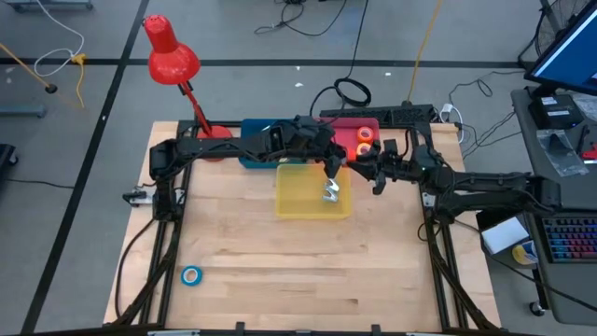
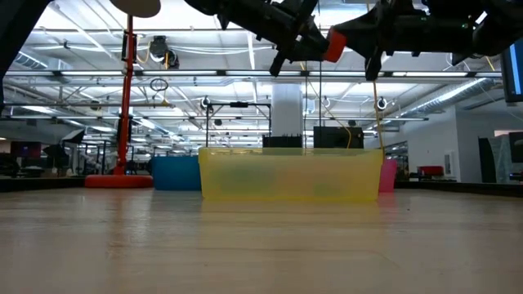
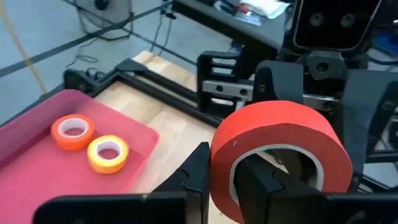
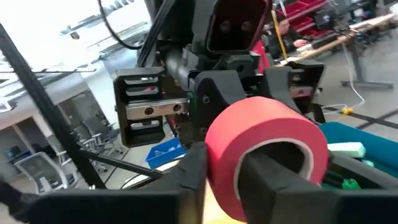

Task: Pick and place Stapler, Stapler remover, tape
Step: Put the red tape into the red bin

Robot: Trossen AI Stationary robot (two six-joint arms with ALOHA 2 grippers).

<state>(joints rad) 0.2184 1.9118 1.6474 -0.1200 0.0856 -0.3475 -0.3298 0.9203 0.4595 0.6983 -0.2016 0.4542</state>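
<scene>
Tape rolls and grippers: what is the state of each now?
red tape roll: held in the air.
orange tape roll: flat in pink bin.
yellow tape roll: flat in pink bin.
blue tape roll: flat on table.
left gripper: shut on red tape roll.
right gripper: shut on red tape roll.

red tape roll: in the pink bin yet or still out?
Out. The red tape roll is in the air between both arms' jaws; only orange and yellow rolls lie in the pink bin.

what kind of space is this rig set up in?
Most likely a robotics lab in an open industrial hall. The low view shows a high ceiling with exposed white trusses and pipes. The high view shows loose black cables on the grey floor and a side desk with a backlit keyboard.
</scene>
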